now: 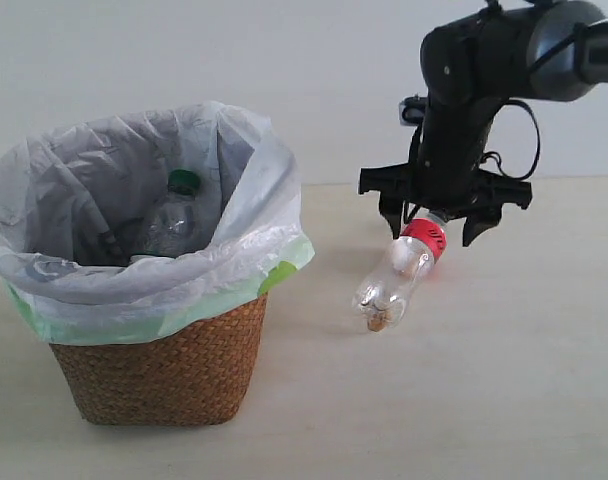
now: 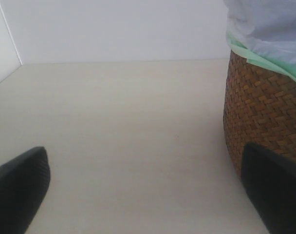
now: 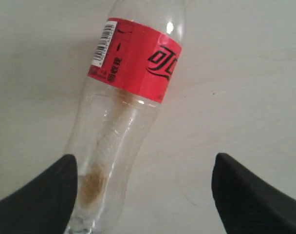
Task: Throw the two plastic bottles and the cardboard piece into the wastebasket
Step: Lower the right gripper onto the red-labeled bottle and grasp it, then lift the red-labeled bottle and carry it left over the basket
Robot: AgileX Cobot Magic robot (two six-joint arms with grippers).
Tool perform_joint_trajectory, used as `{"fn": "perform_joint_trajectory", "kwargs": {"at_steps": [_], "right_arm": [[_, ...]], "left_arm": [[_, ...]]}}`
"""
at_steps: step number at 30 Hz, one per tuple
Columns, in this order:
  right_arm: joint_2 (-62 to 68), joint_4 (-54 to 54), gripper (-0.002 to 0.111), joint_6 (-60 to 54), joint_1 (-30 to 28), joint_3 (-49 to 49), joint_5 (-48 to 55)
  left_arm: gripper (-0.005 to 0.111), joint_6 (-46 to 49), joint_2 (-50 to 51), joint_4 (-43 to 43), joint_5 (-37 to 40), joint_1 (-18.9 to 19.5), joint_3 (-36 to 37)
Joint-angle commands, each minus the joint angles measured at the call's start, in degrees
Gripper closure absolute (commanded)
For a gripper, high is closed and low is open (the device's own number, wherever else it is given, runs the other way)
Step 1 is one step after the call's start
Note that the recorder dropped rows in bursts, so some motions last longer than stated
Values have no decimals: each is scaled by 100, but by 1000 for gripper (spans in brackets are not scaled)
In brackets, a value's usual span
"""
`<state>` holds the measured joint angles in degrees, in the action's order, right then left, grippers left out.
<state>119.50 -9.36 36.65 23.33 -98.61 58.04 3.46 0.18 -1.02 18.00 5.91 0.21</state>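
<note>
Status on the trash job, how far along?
Done: green-capped bottle sits inside the wastebasket. In hand: right gripper is over the red-label bottle, fingers spread either side, not closed on it. Remaining: grasp and drop that bottle. Cardboard piece is not visible; it may be in the basket, can't tell.

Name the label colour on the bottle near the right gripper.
Red label with black lettering and a white barcode; best in the right wrist view.

Two plastic bottles — the green-capped bottle [image 1: 172, 222] and the red-labelled bottle [image 1: 394, 280] — and one wastebasket [image 1: 164, 370].
</note>
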Motion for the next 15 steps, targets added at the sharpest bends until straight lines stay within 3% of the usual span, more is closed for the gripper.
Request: {"fn": "perform_joint_trajectory", "kwargs": {"at_steps": [1, 10, 11, 14, 15], "right_arm": [[373, 59, 41, 245, -117, 20, -144], [1320, 878, 44, -107, -168, 20, -1069], [1332, 878, 51, -144, -168, 20, -1068], [1153, 878, 109, -577, -168, 20, -1016], [1068, 878, 108, -632, -168, 20, -990]], "left_arm": [[-1, -50, -18, 0, -36, 23, -21], [-1, -50, -18, 0, -36, 23, -21], [-1, -50, -18, 0, -36, 23, -21], [-1, -50, -18, 0, -36, 23, -21], [-1, -50, -18, 0, -36, 23, -21]]}}
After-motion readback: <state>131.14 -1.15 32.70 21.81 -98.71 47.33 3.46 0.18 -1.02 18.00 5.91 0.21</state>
